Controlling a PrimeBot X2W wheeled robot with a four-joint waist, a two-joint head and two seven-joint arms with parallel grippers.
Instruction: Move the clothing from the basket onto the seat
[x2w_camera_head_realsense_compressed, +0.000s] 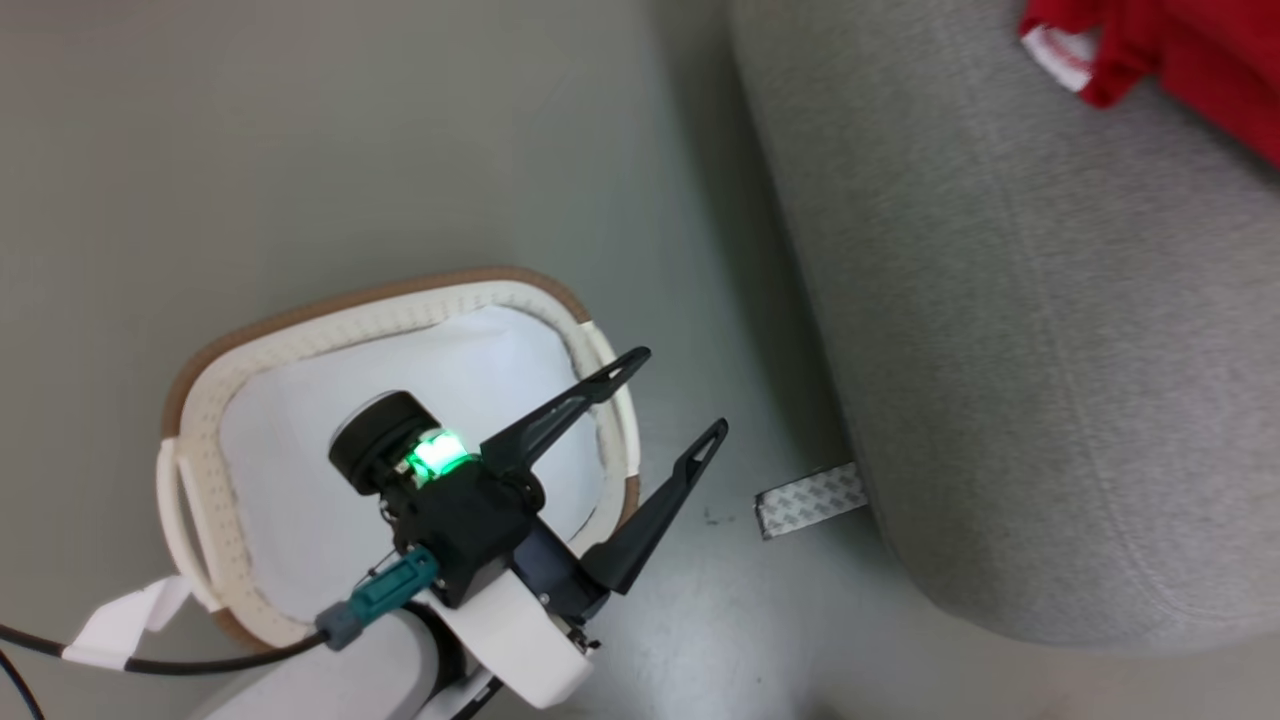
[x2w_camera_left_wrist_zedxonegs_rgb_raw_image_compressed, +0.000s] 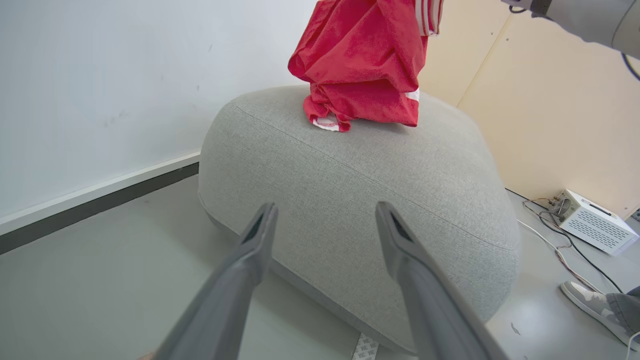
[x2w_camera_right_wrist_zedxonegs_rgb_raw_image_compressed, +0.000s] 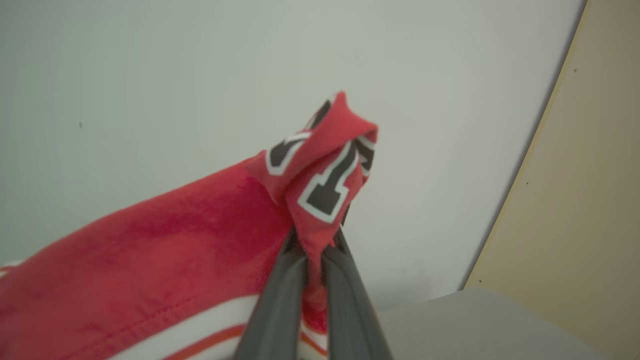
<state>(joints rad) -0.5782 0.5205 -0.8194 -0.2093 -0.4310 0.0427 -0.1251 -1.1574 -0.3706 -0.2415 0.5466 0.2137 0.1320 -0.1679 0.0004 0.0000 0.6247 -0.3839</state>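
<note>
The clothing (x2w_camera_left_wrist_zedxonegs_rgb_raw_image_compressed: 365, 65) is a red jersey with white stripes, hanging bunched with its lower folds touching the top of the grey seat (x2w_camera_left_wrist_zedxonegs_rgb_raw_image_compressed: 360, 190). My right gripper (x2w_camera_right_wrist_zedxonegs_rgb_raw_image_compressed: 314, 240) is shut on a fold of the clothing (x2w_camera_right_wrist_zedxonegs_rgb_raw_image_compressed: 320, 170) with black-and-white numerals. In the head view a red corner of the clothing (x2w_camera_head_realsense_compressed: 1150, 50) lies over the seat (x2w_camera_head_realsense_compressed: 1050, 350) at the top right. My left gripper (x2w_camera_head_realsense_compressed: 685, 395) stands open over the right rim of the cream basket (x2w_camera_head_realsense_compressed: 200, 440), nothing between its fingers. In the left wrist view the left gripper (x2w_camera_left_wrist_zedxonegs_rgb_raw_image_compressed: 325, 212) points at the seat.
A pale pad (x2w_camera_head_realsense_compressed: 300, 470) lines the basket's bottom. A patterned strip (x2w_camera_head_realsense_compressed: 810, 498) lies on the floor at the seat's base. A white box (x2w_camera_left_wrist_zedxonegs_rgb_raw_image_compressed: 592, 220) with cables and a person's shoe (x2w_camera_left_wrist_zedxonegs_rgb_raw_image_compressed: 595, 305) sit on the floor right of the seat. A wall stands behind.
</note>
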